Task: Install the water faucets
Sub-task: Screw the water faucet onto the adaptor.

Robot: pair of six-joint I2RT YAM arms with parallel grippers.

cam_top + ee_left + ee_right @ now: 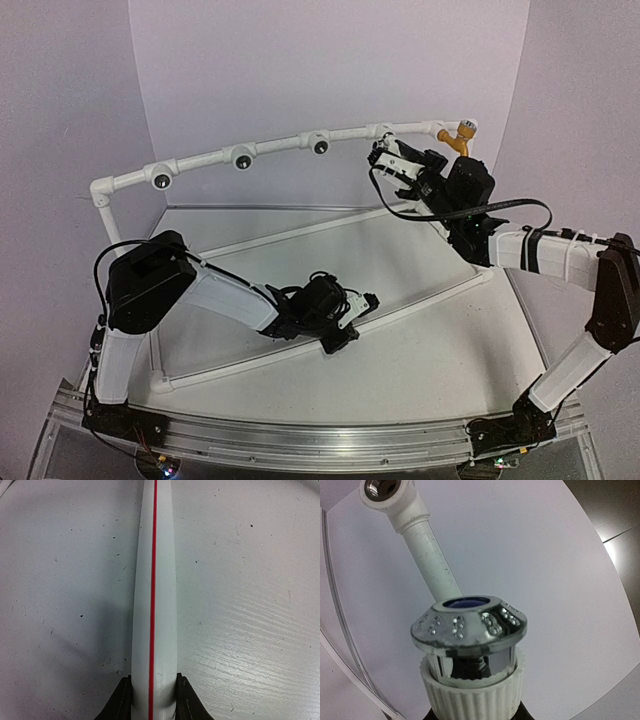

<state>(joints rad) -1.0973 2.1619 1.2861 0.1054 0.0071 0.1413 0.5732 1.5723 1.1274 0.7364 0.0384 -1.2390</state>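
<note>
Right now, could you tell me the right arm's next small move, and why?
Probably bring the white faucet to the nearest open socket and start turning it in. The right gripper holds it beside the frame, the orange faucet already sits at the frame's end, and the left gripper clamps the base pipe.

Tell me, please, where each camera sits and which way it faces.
Top external: above and behind, looking down on left arm, right arm, table, pipe frame.
Left wrist: looks down; left gripper shut on a red-striped pipe.
Right wrist: right gripper, barely showing, holds the white faucet, facing a threaded socket.
Shared: top and left wrist both show that pipe.
</note>
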